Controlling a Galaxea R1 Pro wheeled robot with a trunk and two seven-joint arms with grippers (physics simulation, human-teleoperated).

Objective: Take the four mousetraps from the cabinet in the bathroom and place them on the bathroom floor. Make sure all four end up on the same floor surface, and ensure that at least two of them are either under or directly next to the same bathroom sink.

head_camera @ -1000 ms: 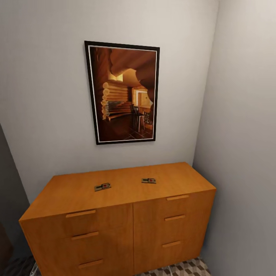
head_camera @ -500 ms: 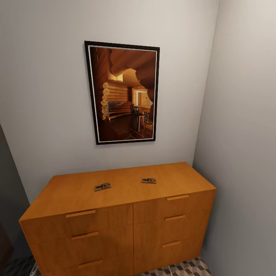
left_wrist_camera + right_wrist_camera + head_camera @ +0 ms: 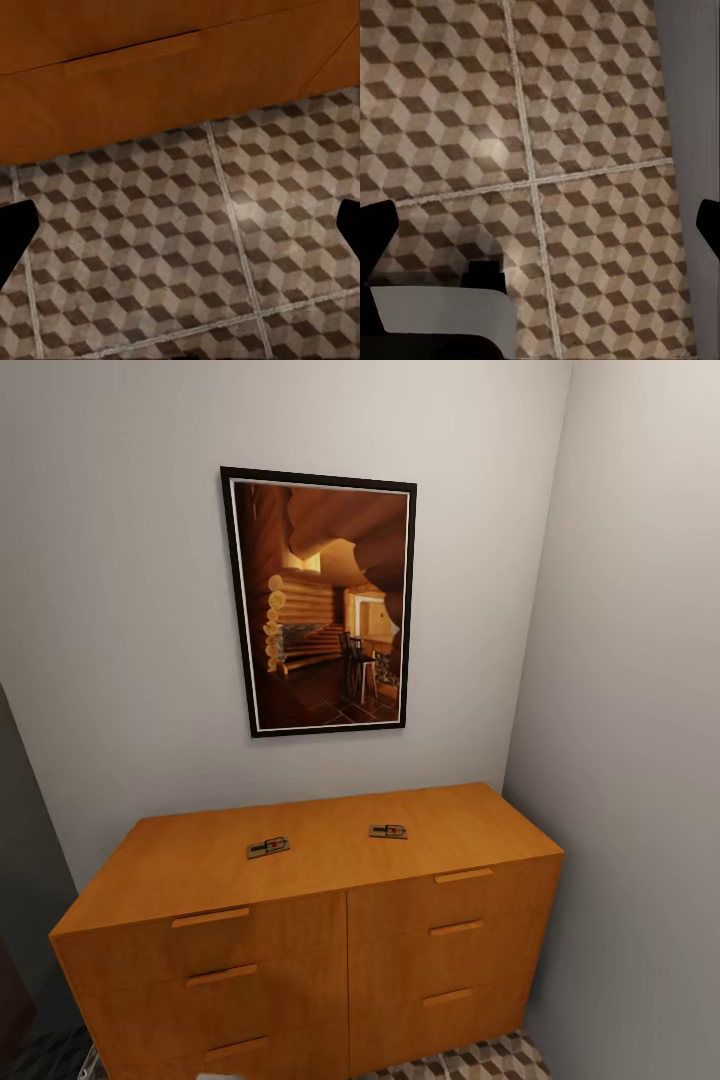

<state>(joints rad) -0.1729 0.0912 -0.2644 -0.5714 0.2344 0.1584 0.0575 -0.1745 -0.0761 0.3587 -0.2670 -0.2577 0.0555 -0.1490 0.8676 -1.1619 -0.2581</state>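
Left gripper: two dark fingertips (image 3: 15,240) are seen at opposite edges of the left wrist view, spread wide with nothing between them, so the left gripper (image 3: 180,236) is judged released and empty. It is pointed down at the cube-patterned brown, beige and white tiled bathroom floor (image 3: 180,255), just in front of the cabinet's lowest drawer front.

Cabinet: the low orange-brown wooden cabinet (image 3: 300,960) with six drawers in two columns is set against the grey back wall, its right end near the side wall. All drawers are seen closed, so whatever is held inside cannot be told.

Left mousetrap: a small flat tan board with dark metal parts (image 3: 268,847) is laid on the cabinet top, left of centre, roughly midway between back and front edges.

Right mousetrap: a second such board (image 3: 388,831) is laid right of centre, slightly nearer the back edge and well apart from the first.

Remaining mousetraps: two are counted on the top; the other two are not accounted for here.

Framed picture: a dark-framed print of a log interior (image 3: 320,602) is hung on the wall above the cabinet.

Right gripper: dark fingertips (image 3: 376,240) are likewise held far apart over bare floor tiles, so the right gripper (image 3: 540,232) is judged released and empty.

Stage: neither trap is yet grasped; a reach up to the cabinet top is judged to be needed next.
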